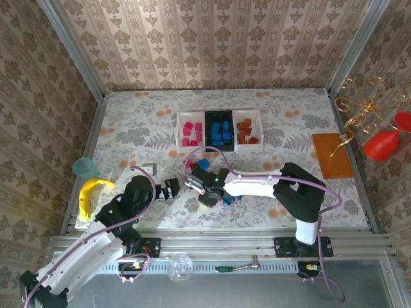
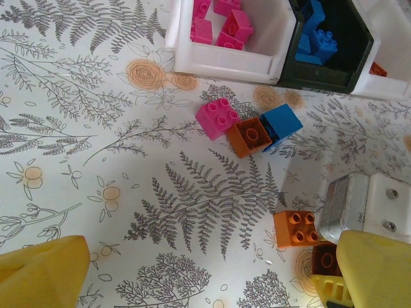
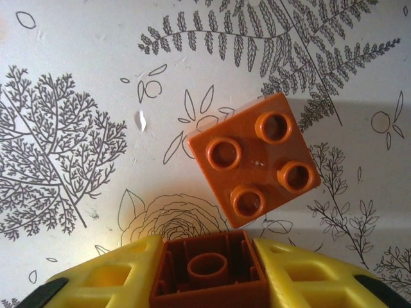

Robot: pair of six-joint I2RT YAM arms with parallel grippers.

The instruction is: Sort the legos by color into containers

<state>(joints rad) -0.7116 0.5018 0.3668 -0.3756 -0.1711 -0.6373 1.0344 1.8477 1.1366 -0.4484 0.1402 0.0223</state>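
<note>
Most of the legos already sit sorted: pink in the left white tray [image 1: 179, 131], blue in the black middle tray [image 1: 206, 128], orange in the right white tray [image 1: 259, 128]. My right fingers [image 3: 308, 276] clamp an orange-brown brick [image 3: 209, 269], underside up; my left fingers [image 2: 38, 273] gape empty. Left to sort, I judge: a second orange brick [image 3: 253, 159] just beside, and a pink brick [image 2: 217, 117], small orange brick [image 2: 248, 136] and blue brick [image 2: 282, 123] huddled before the trays. The worktop [image 1: 141, 128] is fern-printed, and wallpapered walls [image 1: 218, 45] enclose it.

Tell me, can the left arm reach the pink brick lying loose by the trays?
Probably yes. The left gripper is open, with bare tablecloth between it and the pink brick. The orange brick touching its side might get bumped, though.
</note>
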